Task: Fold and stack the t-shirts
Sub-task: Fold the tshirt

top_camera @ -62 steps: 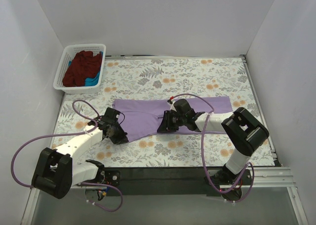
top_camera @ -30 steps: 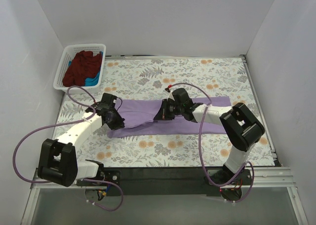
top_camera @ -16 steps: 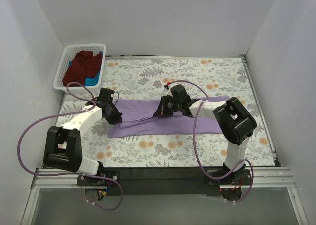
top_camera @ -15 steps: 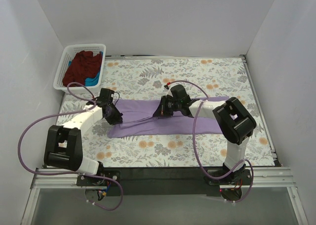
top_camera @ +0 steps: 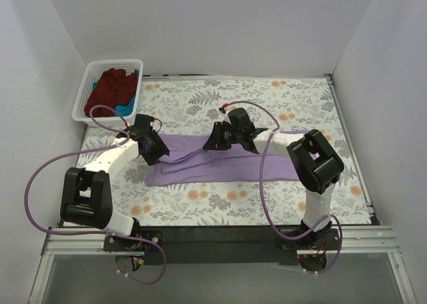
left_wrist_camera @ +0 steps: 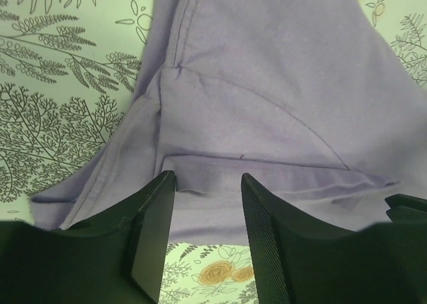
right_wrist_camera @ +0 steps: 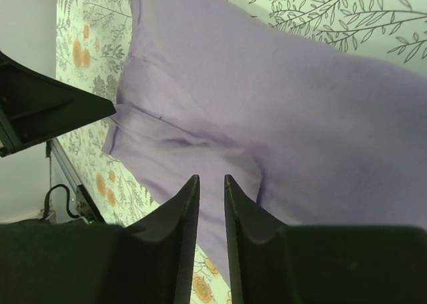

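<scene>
The lavender t-shirt (top_camera: 227,165) lies across the middle of the table as a long, narrow folded strip. My left gripper (top_camera: 157,156) hovers just over its left end. In the left wrist view the left gripper (left_wrist_camera: 205,177) is open and empty, with a sleeve seam and hem of the t-shirt (left_wrist_camera: 267,84) below it. My right gripper (top_camera: 214,144) is over the strip's far edge near its middle. In the right wrist view the right gripper (right_wrist_camera: 211,179) stands a narrow gap apart with nothing between, above the t-shirt (right_wrist_camera: 300,104). A maroon t-shirt (top_camera: 110,91) and a blue t-shirt (top_camera: 128,107) lie in the basket.
The white lattice basket (top_camera: 113,62) stands at the far left corner. The floral tablecloth (top_camera: 267,97) covers the table. White walls enclose the left, back and right sides. Purple cables loop from both arms.
Both grippers moved away from me, carrying a loose flap of the shirt over onto the far part. The shirt stayed a narrow strip. The cloth is no longer held.
</scene>
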